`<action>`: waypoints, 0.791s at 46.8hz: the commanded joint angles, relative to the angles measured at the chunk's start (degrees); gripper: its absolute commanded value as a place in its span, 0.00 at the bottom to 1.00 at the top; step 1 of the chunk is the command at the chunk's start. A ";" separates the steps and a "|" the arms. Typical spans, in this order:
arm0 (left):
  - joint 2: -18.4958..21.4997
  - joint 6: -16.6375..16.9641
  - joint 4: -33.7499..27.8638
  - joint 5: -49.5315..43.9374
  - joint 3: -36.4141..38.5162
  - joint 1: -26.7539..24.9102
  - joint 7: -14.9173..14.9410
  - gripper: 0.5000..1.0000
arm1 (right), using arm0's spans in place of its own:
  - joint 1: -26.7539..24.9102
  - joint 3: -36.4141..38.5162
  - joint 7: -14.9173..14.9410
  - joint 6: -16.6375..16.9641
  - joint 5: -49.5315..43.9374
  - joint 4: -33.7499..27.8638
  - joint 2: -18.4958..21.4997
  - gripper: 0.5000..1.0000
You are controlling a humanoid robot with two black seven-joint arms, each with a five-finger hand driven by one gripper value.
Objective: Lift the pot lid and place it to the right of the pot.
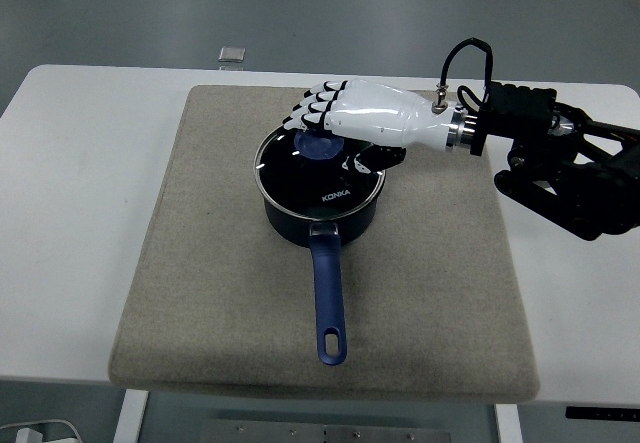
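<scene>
Your right hand [350,123] comes in from the right edge on its black arm [560,163] and sits palm down over the glass lid [320,178] of the dark blue saucepan [318,215]. The white back of the hand covers the rear right part of the lid. The fingers [312,113] are curled downward over the far side of the blue lid knob [318,146], and the dark thumb [372,158] reaches in low from the right, at the lid's surface beside the knob. The fingers are partly closed around the knob, but you cannot confirm from this view that they have gripped it; contact between the fingertips and the knob is hidden by the hand itself.

The lid is seated on the saucepan, its metal rim level with the pot's edge all round where visible. White brand lettering shows on the glass near the front. The saucepan stands on the grey felt mat [200,293], a little behind and left of the mat's centre, with its long blue handle [328,298] pointing toward the near edge of the table and ending in a hanging loop.

The mat lies on the white table [70,213]. The area of mat right of the pot is bare. A small grey square object [232,54] lies at the table's far edge, well apart from the pot.

Your left hand does not show.
</scene>
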 commanded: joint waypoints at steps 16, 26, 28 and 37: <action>0.00 0.00 0.00 0.01 0.00 -0.03 0.00 1.00 | 0.42 -1.51 0.01 0.08 -0.35 -1.38 -0.17 0.19; 0.00 0.00 0.00 0.01 0.00 -0.03 0.00 1.00 | 0.51 -1.60 0.01 0.61 -0.35 -1.46 -0.17 0.00; 0.00 0.00 0.00 0.01 0.00 -0.03 0.00 1.00 | 0.60 -1.60 0.01 0.70 -0.35 -1.46 -0.17 0.00; 0.00 0.00 0.00 0.01 0.00 -0.03 0.00 1.00 | 0.68 -1.60 0.01 1.84 -0.44 -1.46 -0.17 0.00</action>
